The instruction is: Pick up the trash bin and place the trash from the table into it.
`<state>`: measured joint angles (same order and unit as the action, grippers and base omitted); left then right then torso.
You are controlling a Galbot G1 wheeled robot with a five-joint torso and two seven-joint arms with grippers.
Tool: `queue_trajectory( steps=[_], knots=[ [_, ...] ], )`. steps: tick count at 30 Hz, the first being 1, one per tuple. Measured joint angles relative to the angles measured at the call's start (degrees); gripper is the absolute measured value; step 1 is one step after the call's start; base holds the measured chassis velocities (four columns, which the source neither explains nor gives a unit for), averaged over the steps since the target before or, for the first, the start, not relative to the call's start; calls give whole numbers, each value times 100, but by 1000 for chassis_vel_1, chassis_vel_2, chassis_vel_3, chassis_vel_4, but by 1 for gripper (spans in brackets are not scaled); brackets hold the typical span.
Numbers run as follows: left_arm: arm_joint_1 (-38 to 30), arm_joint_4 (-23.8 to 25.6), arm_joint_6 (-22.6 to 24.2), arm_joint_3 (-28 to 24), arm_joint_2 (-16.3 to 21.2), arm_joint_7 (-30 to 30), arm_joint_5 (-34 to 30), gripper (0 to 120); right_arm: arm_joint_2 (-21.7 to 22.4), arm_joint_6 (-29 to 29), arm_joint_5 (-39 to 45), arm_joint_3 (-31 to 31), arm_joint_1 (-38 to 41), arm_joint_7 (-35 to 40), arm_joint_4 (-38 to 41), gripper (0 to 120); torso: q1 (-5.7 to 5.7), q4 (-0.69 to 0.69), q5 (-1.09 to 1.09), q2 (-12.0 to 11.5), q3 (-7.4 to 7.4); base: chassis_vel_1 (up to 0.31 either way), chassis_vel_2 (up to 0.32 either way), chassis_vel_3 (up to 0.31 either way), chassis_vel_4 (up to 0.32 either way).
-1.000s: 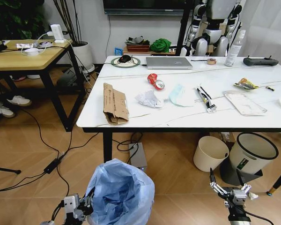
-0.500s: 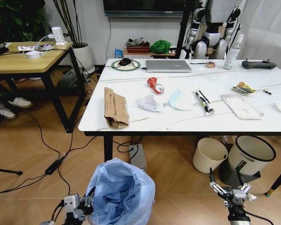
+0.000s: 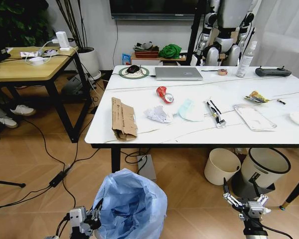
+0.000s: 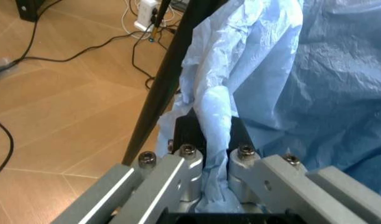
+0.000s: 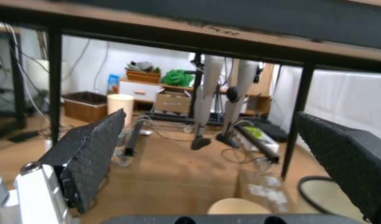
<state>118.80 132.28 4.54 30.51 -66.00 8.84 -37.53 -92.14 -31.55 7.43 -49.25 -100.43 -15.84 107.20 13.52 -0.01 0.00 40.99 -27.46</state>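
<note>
Head cam is tilting/backing slightly; grippers moved slightly too. L gripper [image 4: 216, 154] is pinching trash bin [image 3: 130, 206] bag, R gripper [image 5: 209, 163] is hanging wide, trash [image 3: 158, 114] untouched.

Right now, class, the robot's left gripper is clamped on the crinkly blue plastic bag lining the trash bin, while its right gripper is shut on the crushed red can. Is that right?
Not quite. The left gripper is indeed clamped on the crinkly blue plastic bag of the trash bin. The right gripper, though, is open and holds nothing, as the right wrist view shows; the crushed red can lies on the white marble-look table.
</note>
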Motion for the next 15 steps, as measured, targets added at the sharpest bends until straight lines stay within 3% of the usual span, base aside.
queue_trajectory(
  steps=[15],
  knots=[
    [14, 27, -6, 4, -1, -13, 5, 0, 0, 301, 314, 254, -171, -22, 391, 100, 161, 0, -1, 388, -227, 0, 0, 0, 0]
  ],
)
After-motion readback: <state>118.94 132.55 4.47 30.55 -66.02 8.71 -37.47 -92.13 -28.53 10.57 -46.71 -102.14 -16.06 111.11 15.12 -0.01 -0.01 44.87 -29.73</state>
